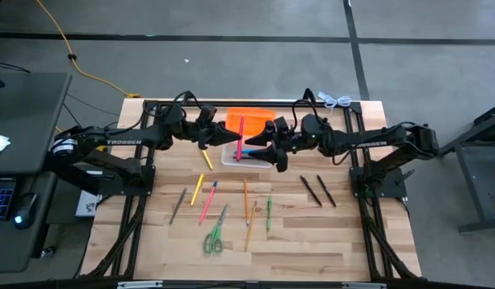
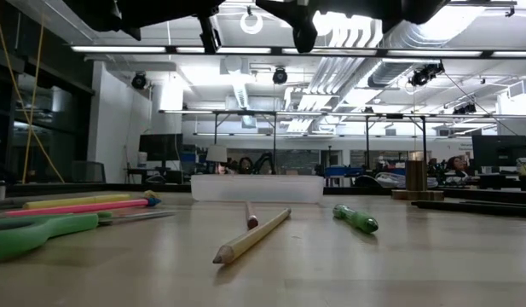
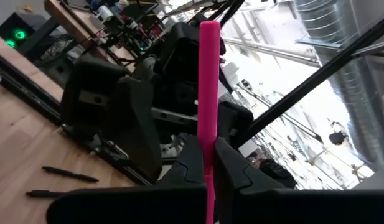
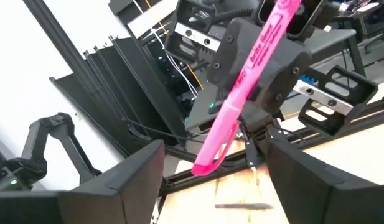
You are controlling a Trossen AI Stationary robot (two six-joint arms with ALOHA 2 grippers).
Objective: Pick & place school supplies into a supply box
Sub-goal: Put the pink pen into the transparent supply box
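High view: the pink highlighter [image 1: 240,136] is seen above the supply box [image 1: 245,154], whose orange lid [image 1: 249,118] lies open behind it. The left gripper [image 1: 205,138] is high above the box, at the highlighter's left; the right gripper [image 1: 277,156] is at its right. The remaining supplies, among them the green-handled scissors [image 1: 214,238] and two dark pens [image 1: 318,191], lie on the table [image 1: 327,241] in front of the box.

Low view: the box is seen across the table, with a pencil [image 2: 250,236] and a green marker [image 2: 356,219] in the foreground. Both grippers hang above, largely cropped.

Left wrist view: the highlighter [image 3: 208,124] is clamped upright between the left gripper's [image 3: 207,168] clenched fingers.

Right wrist view: the right gripper's [image 4: 210,168] fingers are part open with the highlighter [image 4: 244,87] between them, still held by the other arm.

Judgement: the step in hand appears to be the hand-over of the highlighter from the left gripper to the right. The next move calls for the right gripper to close on the highlighter, and for the left to release it only then.
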